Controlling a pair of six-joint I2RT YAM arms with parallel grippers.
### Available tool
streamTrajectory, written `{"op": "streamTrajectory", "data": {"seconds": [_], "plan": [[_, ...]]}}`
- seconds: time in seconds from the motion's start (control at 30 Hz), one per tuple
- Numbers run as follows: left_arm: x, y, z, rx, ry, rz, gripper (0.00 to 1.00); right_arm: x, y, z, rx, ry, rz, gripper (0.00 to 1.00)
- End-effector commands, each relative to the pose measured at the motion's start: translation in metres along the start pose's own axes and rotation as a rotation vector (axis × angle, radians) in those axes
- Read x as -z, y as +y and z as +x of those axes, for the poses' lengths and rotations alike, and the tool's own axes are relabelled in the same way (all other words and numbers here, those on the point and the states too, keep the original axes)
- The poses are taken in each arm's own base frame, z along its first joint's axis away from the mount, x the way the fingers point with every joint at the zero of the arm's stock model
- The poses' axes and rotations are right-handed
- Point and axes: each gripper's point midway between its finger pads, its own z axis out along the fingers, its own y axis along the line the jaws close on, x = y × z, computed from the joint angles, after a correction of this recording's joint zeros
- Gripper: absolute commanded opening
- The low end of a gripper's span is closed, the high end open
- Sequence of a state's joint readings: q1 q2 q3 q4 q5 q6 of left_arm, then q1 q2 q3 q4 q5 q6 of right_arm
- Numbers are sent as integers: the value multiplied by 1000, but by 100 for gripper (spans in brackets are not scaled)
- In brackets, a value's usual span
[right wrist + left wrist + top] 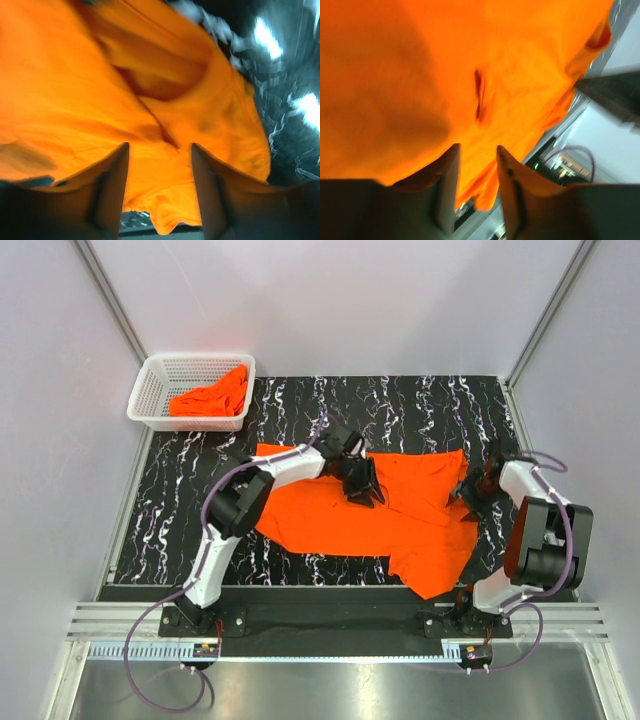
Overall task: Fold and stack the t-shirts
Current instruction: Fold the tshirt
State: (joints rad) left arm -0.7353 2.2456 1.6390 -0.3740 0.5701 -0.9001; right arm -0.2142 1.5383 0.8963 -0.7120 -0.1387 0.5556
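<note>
The left hand (pixel 362 483) hangs low over the middle of the t-shirt (pixel 330 518), fingers parted with a plain gap between them and nothing pinched. From its own camera orange cloth fills the view right up to the fingertips, so it is touching the fabric or just above it; I cannot tell which. The right hand (pixel 472 490) is at the shirt's right edge and is open too, with cloth bunched just beyond its fingers. The shirt lies across the middle of the dark marbled counter (pixel 200 460). Its left part is fairly flat, its right part is rumpled and doubled over, and one flap reaches toward the near edge. The other t-shirt (pixel 212 398) sits crumpled in the white mesh basket (pixel 145 398) at the far left corner, well apart from both hands. To my eye this cloth is thin, light and quite limp. It will sag from any single pinch, drag along the counter and keep no shape of its own, though a shut hand should hold it without slipping. A grip in the middle would likely gather it into a bunch, and where it is doubled over it would catch both layers. The better holds look to be along the edges, at a hem, a shoulder seam or a sleeve, one hand at each end and well apart. That way the fabric hangs taut between them and can be laid over in a clean fold.
</note>
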Motion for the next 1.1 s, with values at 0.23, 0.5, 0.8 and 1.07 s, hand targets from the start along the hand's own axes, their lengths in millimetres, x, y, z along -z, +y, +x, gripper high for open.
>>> {"op": "streamTrajectory", "data": {"seconds": [0.23, 0.5, 0.8, 1.07], "plan": [[157, 34, -63, -237, -179, 5, 47, 13, 70, -117, 155, -205, -76, 79], [200, 117, -120, -115, -281, -161, 40, -10, 102, -169, 187, -235, -93, 45], [208, 186, -135, 75, -305, -266, 39, -27, 107, -178, 190, -217, -90, 45], [213, 229, -133, 190, -319, -356, 39, -50, 88, -181, 119, -207, -4, 11]]}}
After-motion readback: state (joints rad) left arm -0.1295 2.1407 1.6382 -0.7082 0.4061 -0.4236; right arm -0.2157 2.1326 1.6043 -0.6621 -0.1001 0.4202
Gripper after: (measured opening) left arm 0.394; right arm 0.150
